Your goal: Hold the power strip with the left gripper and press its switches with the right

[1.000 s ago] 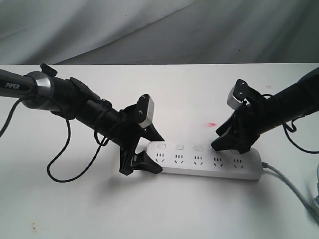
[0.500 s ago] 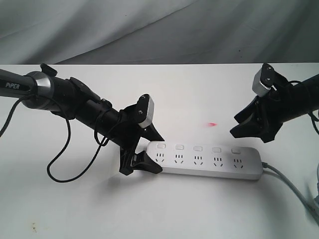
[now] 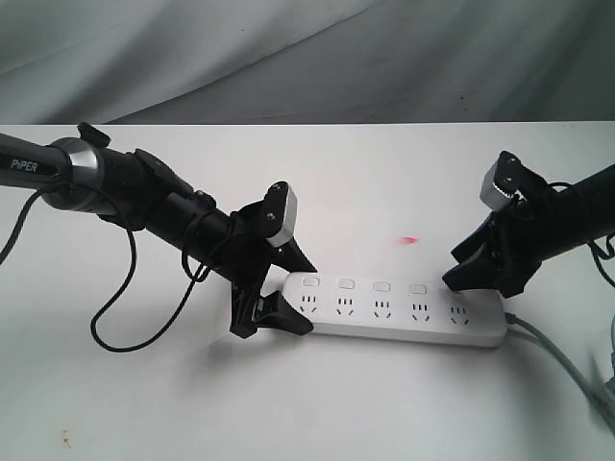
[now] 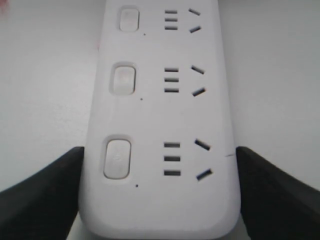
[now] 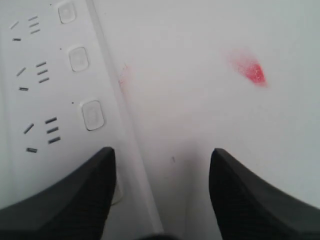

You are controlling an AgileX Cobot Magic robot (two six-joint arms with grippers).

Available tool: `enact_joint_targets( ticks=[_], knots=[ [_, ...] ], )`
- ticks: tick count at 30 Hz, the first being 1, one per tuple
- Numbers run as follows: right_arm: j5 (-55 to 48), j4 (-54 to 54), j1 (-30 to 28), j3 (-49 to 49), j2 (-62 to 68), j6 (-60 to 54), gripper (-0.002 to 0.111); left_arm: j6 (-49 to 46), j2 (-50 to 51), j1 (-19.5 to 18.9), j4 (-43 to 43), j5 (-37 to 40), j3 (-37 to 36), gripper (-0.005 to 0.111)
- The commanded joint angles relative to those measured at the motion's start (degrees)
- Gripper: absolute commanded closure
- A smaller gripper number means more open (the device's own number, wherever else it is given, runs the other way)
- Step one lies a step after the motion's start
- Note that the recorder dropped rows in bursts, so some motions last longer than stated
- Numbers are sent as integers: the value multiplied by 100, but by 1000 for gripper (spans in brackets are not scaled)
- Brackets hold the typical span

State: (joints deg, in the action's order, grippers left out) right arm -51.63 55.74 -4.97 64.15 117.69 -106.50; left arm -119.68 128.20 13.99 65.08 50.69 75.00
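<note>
The left gripper (image 3: 293, 296) is clamped across the left end of the power strip (image 3: 404, 322), which is laid at lower centre. The right gripper (image 3: 478, 280) is partly open, one jaw over the rightmost of the switches (image 3: 381, 287); whether they touch cannot be told. "PiPER" is lettered on the grey sleeve (image 3: 21, 165), at the left edge.

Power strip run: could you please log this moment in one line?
left pincer: clamped on power strip end | right pincer: open, one tip over opposite end

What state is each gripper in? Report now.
Left gripper: closed on the end of the power strip.
Right gripper: open, holding nothing.
</note>
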Motion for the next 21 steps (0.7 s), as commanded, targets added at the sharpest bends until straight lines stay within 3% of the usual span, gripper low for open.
enact_joint_targets(
  ticks=[1,21],
  knots=[
    [12,4,-31,-34,73,49,56,-28,9,20,27,22,46,107],
    [494,-923,-18,-34,73,637,56,-28,9,20,27,22,46,107]
  ],
)
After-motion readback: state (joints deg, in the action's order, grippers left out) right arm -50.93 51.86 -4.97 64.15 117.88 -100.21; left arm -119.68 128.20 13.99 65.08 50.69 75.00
